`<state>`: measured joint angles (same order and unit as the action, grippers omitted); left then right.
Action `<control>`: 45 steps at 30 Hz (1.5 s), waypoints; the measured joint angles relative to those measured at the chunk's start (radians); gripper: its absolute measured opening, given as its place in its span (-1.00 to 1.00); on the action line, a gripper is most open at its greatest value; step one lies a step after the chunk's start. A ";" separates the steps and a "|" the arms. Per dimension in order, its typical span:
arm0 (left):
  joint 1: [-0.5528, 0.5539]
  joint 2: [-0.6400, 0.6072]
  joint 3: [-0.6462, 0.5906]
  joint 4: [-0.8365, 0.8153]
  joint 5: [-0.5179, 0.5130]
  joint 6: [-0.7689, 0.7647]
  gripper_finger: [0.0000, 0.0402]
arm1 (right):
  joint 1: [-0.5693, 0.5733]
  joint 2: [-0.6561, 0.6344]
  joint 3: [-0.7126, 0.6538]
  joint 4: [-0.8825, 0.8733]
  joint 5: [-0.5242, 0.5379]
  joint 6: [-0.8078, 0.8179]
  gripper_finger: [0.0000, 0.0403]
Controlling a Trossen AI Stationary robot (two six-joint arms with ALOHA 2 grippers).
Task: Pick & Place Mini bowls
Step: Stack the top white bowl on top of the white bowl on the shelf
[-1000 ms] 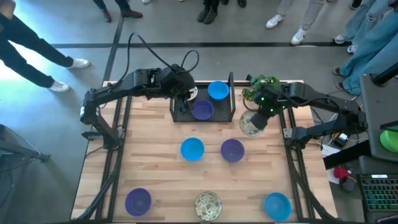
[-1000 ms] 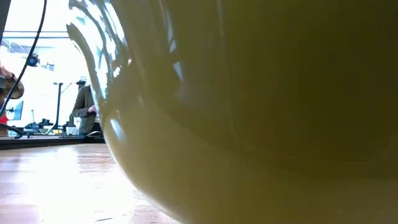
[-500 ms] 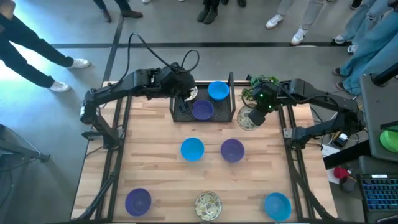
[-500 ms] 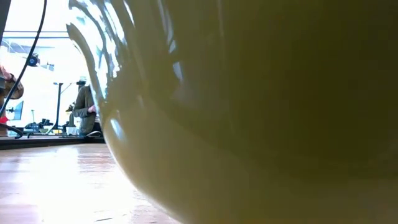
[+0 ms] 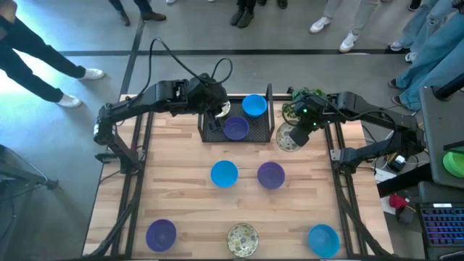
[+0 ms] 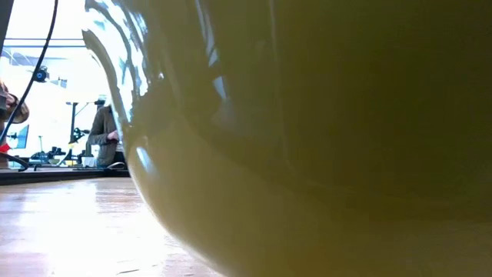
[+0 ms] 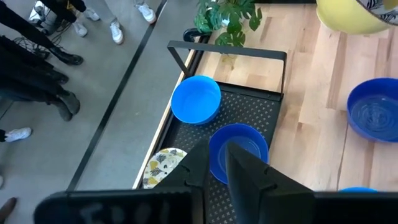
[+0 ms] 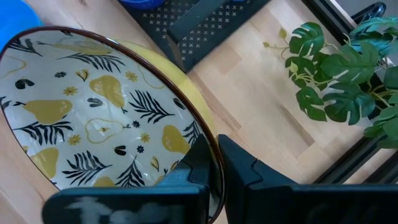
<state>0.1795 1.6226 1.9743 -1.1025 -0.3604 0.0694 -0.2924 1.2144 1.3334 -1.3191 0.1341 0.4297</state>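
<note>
Patterned bowl (image 5: 289, 138) | pinched at rim by right gripper (image 8: 214, 163), now nearer tray (image 5: 209, 133) right edge than a second ago: placement looked close | left gripper (image 5: 215, 110) over tray's far-left, fingers narrowing, empty | tray held blue, purple, patterned bowls

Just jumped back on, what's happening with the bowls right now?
The right gripper is shut on the rim of a patterned bowl, holding it just right of the black mesh tray, beside the plant. The left gripper sits over the tray's left end, near another patterned bowl lying there. The tray also holds a blue bowl and a purple bowl. Five more bowls wait on the table, nearer the front.
</note>
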 joint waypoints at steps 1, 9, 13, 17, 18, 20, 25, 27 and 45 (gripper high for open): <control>0.000 0.000 0.000 0.001 0.000 0.000 -0.77 | 0.000 0.000 0.000 0.001 0.000 0.000 -0.95; 0.000 0.004 0.000 0.003 0.000 0.001 -0.50 | 0.000 0.000 0.000 0.013 0.024 0.004 -0.95; 0.000 0.004 0.000 0.004 0.000 0.001 -0.32 | 0.000 0.000 -0.001 0.040 0.027 0.000 -0.95; 0.000 0.008 0.000 0.022 0.000 -0.020 -0.20 | 0.000 0.000 -0.001 0.094 0.057 -0.016 -0.95; 0.000 0.009 0.000 0.030 0.000 -0.034 -0.19 | 0.000 0.000 -0.001 0.107 0.069 -0.019 -0.95; 0.000 0.013 0.000 0.052 0.000 -0.064 -0.19 | 0.000 -0.001 -0.001 0.141 0.098 -0.027 -0.95; 0.000 0.020 0.000 0.096 0.001 -0.143 -0.19 | 0.000 -0.001 -0.001 0.250 0.162 -0.043 -0.95; 0.000 0.024 0.000 0.107 0.005 -0.158 -0.19 | 0.000 -0.001 -0.001 0.304 0.201 -0.048 -0.95; -0.016 0.033 -0.150 0.491 0.059 -0.095 -0.19 | -0.003 0.091 -0.002 0.628 0.393 -0.194 -0.95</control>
<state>0.1635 1.6556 1.8247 -0.6110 -0.3016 -0.0252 -0.2955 1.3057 1.3319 -0.6908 0.5274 0.2352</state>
